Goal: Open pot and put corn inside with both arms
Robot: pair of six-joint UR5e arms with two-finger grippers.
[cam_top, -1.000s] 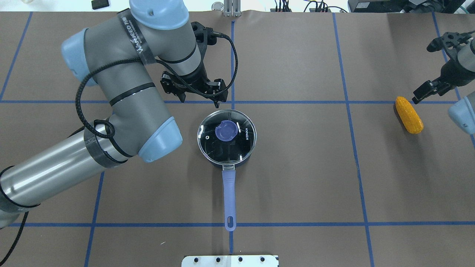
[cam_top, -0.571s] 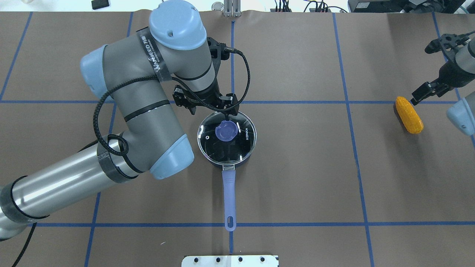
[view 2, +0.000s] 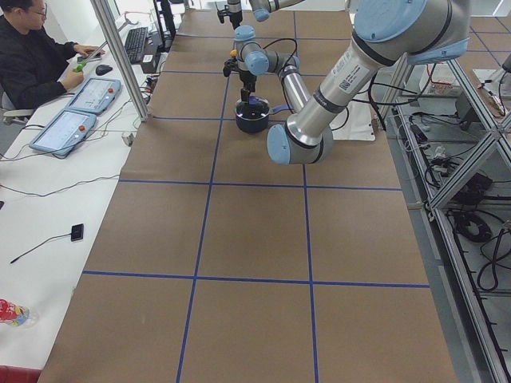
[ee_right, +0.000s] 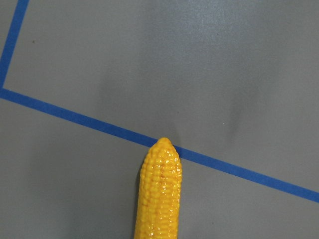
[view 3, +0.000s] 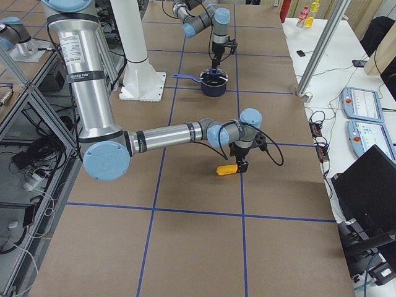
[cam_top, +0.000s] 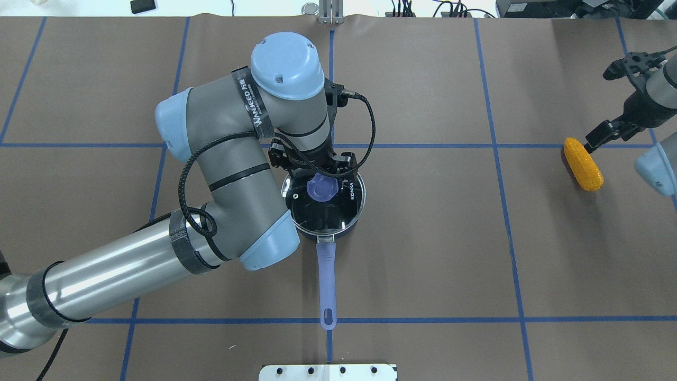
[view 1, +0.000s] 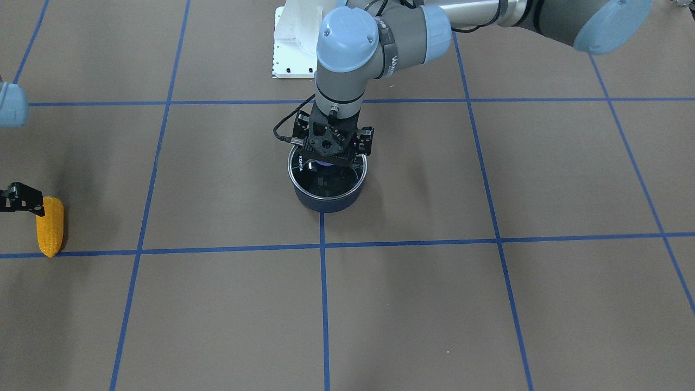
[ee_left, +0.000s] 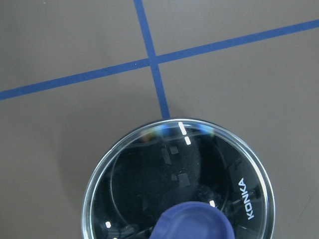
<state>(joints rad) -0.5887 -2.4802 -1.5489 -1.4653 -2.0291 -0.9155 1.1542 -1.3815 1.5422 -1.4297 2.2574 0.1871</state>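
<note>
Opening step: the left claw (cam_top: 319,170) is hanging spread wide just above the knob (cam_top: 322,189) of the lid (cam_top: 338,209), which is sitting closed on the pot (cam_top: 353,216).
Corn (cam_top: 582,163): lying on the table (cam_top: 423,254), well off to the pot's right; the right claw (cam_top: 593,142) is poising at one end, open and not gripping it.
Next move: probably calling for lowering, pinching the knob squarely, then lifting straight up.
</note>
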